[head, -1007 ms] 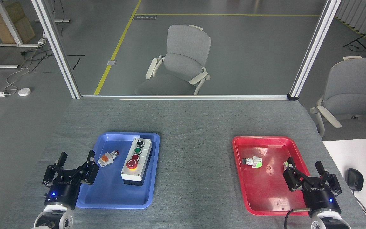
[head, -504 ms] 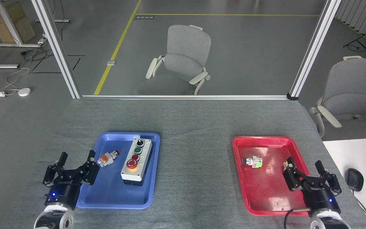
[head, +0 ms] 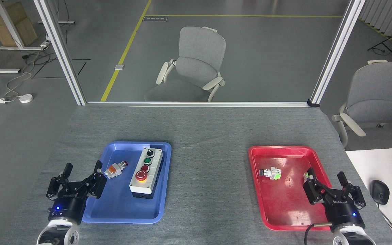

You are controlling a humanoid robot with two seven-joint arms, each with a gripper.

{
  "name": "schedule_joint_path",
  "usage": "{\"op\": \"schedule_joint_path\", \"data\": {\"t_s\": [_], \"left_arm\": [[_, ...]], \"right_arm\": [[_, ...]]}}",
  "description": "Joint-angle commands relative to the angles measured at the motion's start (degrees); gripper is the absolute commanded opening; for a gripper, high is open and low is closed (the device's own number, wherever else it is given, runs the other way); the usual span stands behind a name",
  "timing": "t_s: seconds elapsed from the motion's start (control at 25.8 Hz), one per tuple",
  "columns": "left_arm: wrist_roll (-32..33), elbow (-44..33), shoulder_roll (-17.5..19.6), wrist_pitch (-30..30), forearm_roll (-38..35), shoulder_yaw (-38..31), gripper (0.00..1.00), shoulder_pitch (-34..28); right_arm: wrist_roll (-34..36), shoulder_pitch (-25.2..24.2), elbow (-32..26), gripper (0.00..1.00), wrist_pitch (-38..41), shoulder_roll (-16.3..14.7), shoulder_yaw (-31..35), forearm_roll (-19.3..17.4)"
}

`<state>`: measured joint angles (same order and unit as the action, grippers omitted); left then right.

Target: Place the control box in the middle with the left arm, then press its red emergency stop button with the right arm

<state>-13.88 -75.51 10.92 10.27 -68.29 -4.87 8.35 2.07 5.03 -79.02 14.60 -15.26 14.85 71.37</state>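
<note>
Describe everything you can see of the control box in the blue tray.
The long rectangular control box with white top and black base lies flat in the blue plastic tray's right half. Along its top run a black knob, green button, small dark-red button and big red mushroom button. Nothing grips it.

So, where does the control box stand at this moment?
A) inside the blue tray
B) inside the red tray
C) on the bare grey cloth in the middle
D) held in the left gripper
A: the control box stands inside the blue tray, along its right side, untouched.
</note>
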Motion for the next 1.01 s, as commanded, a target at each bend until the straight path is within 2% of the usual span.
{"op": "schedule_joint_path", "data": {"t_s": [0.0,0.54,0.97], "left_arm": [[0.08,-0.17,-0.02,0.02,0.00,0.03,0.99,0.00],[0.35,-0.87,0.16,0.19,0.00,0.12,0.99,0.00],[0.52,-0.52,0.86,2.56,0.00,0.12,0.99,-0.61]], "right_arm": [[-0.05,-0.10,0.01,0.99,0.78,-0.21,-0.08,0.08],[0.04,-0.10,-0.08,0.99,0.43,0.40,0.10,0.08],[-0.05,-0.28,-0.08,0.99,0.43,0.49,1.15,0.08]]}}
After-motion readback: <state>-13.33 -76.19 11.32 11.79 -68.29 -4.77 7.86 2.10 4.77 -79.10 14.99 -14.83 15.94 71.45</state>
